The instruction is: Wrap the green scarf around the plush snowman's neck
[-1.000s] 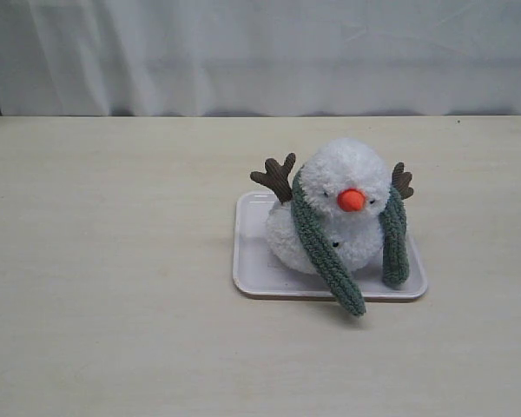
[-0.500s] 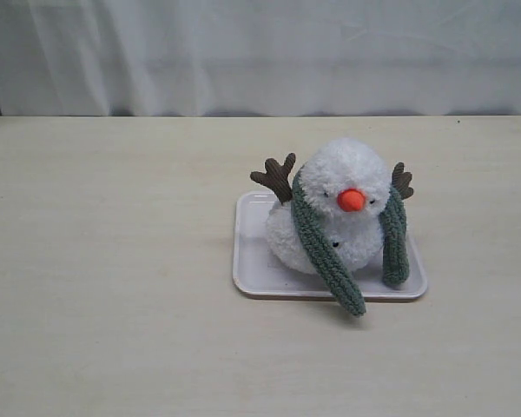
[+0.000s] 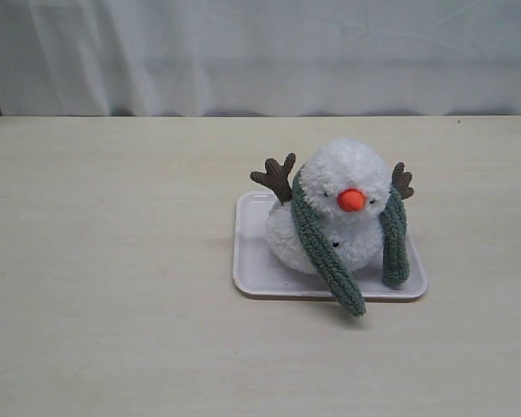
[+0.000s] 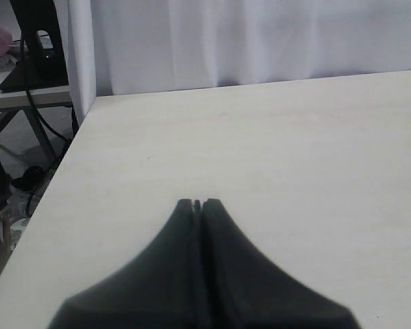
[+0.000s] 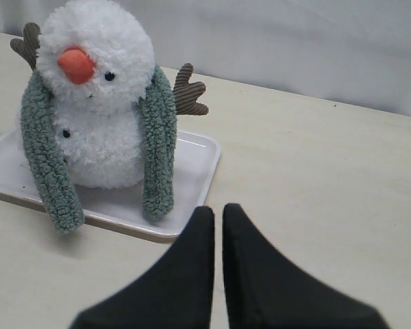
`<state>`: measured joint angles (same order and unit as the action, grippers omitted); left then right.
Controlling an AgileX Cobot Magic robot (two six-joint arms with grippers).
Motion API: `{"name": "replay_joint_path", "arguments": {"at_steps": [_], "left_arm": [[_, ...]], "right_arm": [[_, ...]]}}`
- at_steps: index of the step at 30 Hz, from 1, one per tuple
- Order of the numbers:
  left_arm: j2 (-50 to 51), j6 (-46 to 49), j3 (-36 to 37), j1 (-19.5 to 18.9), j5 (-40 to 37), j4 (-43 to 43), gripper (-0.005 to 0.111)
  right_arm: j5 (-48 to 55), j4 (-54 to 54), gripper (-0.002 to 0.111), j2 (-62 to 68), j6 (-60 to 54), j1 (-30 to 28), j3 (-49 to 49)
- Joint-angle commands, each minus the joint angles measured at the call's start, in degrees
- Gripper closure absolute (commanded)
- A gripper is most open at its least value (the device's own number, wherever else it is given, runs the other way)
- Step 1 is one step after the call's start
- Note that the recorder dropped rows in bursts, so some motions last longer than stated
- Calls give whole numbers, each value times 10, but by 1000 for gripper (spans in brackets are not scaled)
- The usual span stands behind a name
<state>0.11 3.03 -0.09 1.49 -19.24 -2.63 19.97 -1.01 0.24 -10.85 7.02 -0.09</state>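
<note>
I see the green scarf [image 3: 326, 252] draped behind the neck of the snowman [image 3: 352, 165], both ends hanging uncrossed down its front, with my right gripper [image 5: 218, 208], clenched empty, facing the snowman from seemingly nearer than the likewise clenched left gripper [image 4: 197, 202].

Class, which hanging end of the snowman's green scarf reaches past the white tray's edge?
The end of the fuzzy grey-green fleece scarf on the exterior view's left: its tip overhangs the white rectangular tray, while the other stops on it.
</note>
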Motion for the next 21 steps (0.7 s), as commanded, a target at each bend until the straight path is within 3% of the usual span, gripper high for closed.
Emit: {"name": "replay_joint_path", "arguments": {"at_steps": [1,17,21], "left_arm": [[-1,0,1,-1,8,2,107],[-1,0,1,-1,6,2,107],[-1,0,1,-1,6,2,107]], "right_arm": [[-2,-2,104,-2,2,-4,1],[-6,-4,104,-2,2,-4,1],[-6,-14,104,-2,59,-4,1]]}}
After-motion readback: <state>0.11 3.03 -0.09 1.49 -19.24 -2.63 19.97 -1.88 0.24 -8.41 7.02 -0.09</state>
